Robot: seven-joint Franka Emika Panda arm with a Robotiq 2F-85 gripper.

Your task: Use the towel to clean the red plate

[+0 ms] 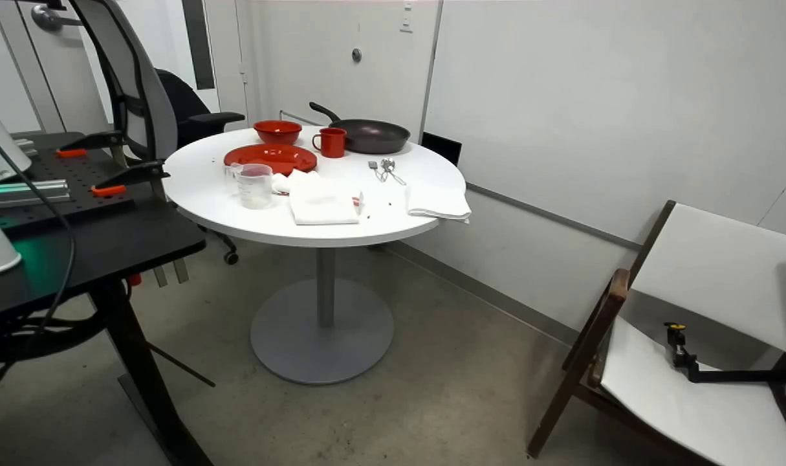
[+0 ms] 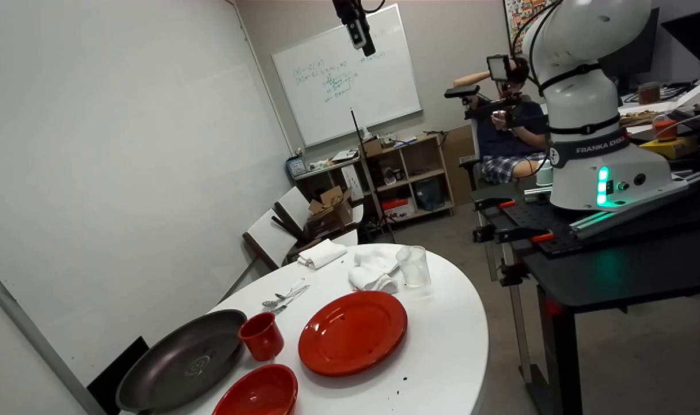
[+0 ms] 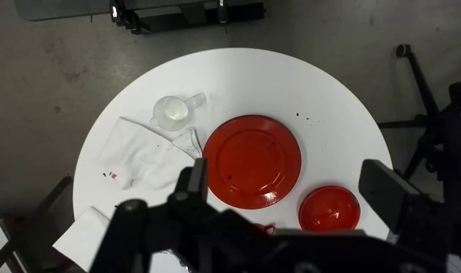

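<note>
On the counter (image 3: 253, 79), near its middle: round glossy red plate (image 3: 253, 161), surrounded by red bowl (image 3: 329, 208), red mug (image 2: 261, 336), dark pan (image 2: 180, 366) and clear jug (image 3: 172, 113).
White towel (image 3: 147, 159): spread in wrinkles just beside the plate.
Edge: overhung by a folded cloth (image 1: 438, 202).
Room opposite the mug: dotted with dark crumbs (image 3: 297, 114).
Tool (image 3: 285, 181): held unclenched above the counter.

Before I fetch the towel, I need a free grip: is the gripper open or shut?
Open: the wrist view shows the gripper with its jaws wide apart, holding nothing.
</note>
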